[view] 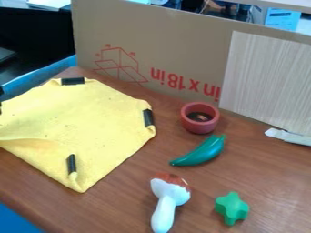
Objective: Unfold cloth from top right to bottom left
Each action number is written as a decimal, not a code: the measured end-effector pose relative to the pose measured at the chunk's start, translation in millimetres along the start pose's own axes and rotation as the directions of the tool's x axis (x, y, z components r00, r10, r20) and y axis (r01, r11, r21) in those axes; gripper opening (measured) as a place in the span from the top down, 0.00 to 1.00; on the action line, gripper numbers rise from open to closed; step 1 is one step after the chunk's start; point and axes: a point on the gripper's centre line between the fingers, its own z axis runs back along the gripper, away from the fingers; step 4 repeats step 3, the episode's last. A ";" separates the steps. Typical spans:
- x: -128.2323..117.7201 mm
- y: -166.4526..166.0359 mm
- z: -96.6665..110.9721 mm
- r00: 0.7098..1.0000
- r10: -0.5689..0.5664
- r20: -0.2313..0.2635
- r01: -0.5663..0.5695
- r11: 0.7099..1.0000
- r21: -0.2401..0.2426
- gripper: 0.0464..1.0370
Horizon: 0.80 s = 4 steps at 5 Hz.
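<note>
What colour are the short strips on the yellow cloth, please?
The strips are black; see camera view.

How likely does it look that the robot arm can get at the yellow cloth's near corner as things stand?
Probably yes: no toy lies on the near corner of the yellow cloth, and the toy mushroom lies apart from it. The arm's reach itself I cannot judge.

What may be my black gripper (1, 91) is a mere sliver at the left edge of the yellow cloth (79, 118), my pose too hidden to tell
</note>
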 end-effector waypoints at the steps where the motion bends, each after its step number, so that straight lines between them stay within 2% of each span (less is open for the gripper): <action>1: 4.9 -17.6 31.2 1.000 -0.020 -0.002 0.020 0.997 -0.068 0.04; 2: 1.2 -37.2 53.1 0.997 -0.055 -0.057 0.047 0.990 -0.137 0.04; 3: -11.0 -61.2 84.8 0.995 -0.077 -0.056 0.065 0.978 -0.198 0.04; 4: -11.0 -61.2 84.8 0.995 -0.077 -0.056 0.065 0.978 -0.198 0.04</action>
